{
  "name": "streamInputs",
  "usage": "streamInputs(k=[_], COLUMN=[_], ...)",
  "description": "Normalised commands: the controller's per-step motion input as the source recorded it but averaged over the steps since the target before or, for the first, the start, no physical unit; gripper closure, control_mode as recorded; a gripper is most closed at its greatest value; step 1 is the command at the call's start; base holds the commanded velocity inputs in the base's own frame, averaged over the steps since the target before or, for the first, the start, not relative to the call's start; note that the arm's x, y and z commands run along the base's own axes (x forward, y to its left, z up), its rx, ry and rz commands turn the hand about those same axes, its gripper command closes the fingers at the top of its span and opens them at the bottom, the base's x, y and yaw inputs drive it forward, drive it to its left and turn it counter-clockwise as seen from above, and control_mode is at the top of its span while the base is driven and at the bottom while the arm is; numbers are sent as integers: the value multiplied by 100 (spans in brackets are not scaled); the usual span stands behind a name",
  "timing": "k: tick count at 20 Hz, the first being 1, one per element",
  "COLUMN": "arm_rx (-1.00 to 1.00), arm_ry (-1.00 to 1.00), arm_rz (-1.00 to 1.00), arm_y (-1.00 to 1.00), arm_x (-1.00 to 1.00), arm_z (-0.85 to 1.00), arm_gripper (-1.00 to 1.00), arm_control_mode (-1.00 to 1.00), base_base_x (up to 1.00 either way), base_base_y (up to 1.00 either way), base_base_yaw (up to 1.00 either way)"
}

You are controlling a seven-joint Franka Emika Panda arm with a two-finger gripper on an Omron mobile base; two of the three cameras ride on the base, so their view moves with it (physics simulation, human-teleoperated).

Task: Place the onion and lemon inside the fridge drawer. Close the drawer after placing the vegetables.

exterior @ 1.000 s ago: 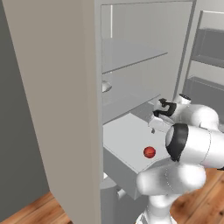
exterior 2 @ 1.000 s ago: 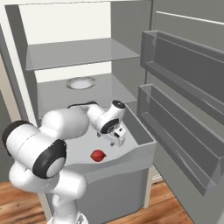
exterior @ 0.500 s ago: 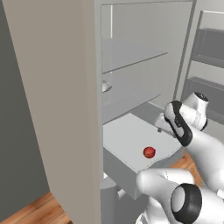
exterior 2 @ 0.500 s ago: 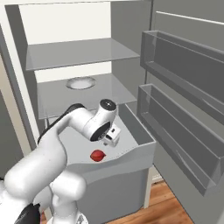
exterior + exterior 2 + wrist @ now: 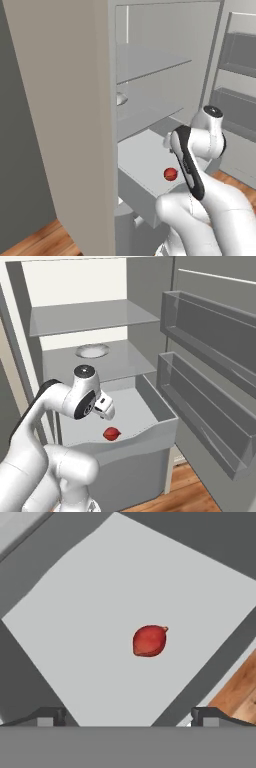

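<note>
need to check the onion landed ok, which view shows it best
The hand view: the onion lies alone, unobstructed, on the fridge drawer floor. The right base view shows it small near the front wall; the left base view, beside the arm.

base views flank arm, hand view overhead, all share fridge drawer [image 5: 150, 432]

The drawer [image 5: 150, 436] lay open on top with lots of bare floor around the onion [image 5: 111, 433], and the shelf [image 5: 100, 363] hung over its back.
</note>
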Motion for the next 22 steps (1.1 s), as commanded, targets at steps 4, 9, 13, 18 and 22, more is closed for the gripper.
streamInputs(k=[4,9,13,18,22], arm_rx=[-1,-1,0,0,0], arm_ry=[0,0,-3,0,0], arm_rz=[0,0,-1,0,0], arm_y=[4,3,-3,0,0], arm_x=[0,0,-29,0,0], arm_z=[0,0,0,0,0], arm_gripper=[-100,-100,-100,-100,-100], arm_control_mode=[-100,-100,100,100,100], base_base_x=[0,0,-21,-99,-100], base_base_y=[0,0,-4,-25,-44], base_base_yaw=[0,0,-2,-18,-26])
